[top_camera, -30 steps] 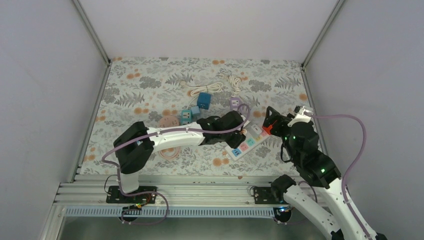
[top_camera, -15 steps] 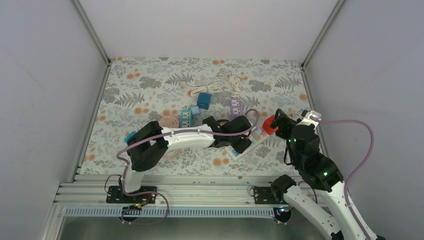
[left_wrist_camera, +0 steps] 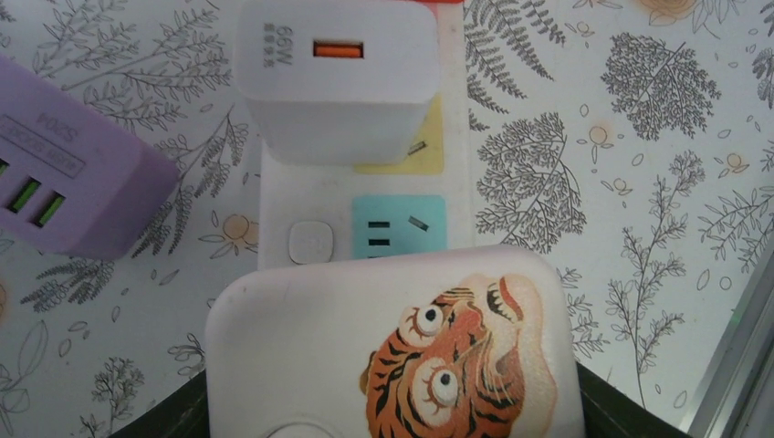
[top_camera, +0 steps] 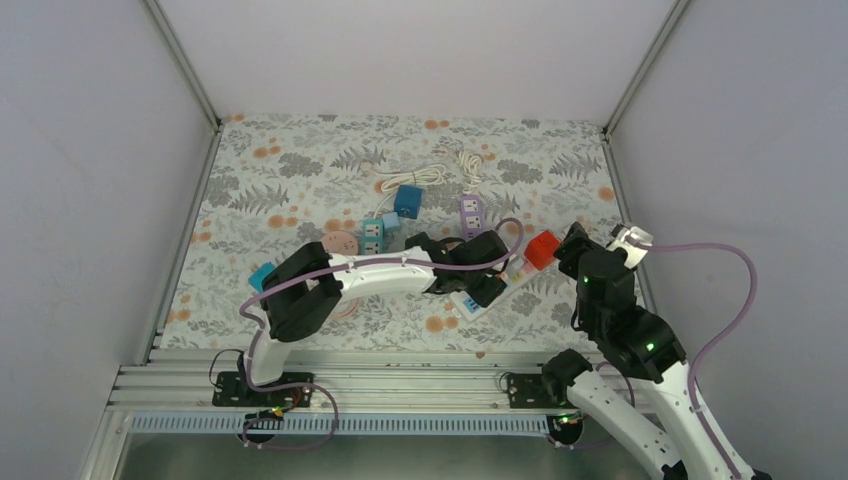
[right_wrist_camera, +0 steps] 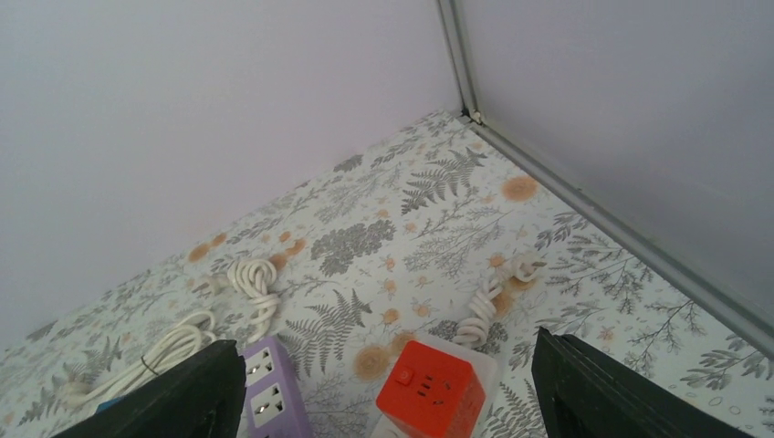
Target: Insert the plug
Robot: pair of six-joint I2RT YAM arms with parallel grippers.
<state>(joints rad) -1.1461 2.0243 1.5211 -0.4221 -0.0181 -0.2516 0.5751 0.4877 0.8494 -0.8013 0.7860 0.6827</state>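
Observation:
My left gripper (top_camera: 482,272) is shut on a white plug with a tiger picture (left_wrist_camera: 392,347) and holds it over the white power strip (left_wrist_camera: 306,187), close above its teal socket (left_wrist_camera: 399,226). A white charger (left_wrist_camera: 336,78) sits in the strip's yellow socket just beyond. In the top view the strip (top_camera: 470,303) lies at an angle under the left gripper. A red cube socket (top_camera: 541,250) stands at the strip's far end and also shows in the right wrist view (right_wrist_camera: 443,392). My right gripper (top_camera: 572,245) is open and empty, to the right of the red cube and apart from it.
A purple power strip (top_camera: 470,212) lies just behind the white strip, and shows in the left wrist view (left_wrist_camera: 64,182). White coiled cables (top_camera: 420,178), a blue cube (top_camera: 407,200), teal adapters (top_camera: 372,235) and a pink round disc (top_camera: 338,243) lie further left. The right wall is close to the right arm.
My right gripper has drawn back to the right. My left gripper has shifted slightly right over the strip, still holding the tiger plug.

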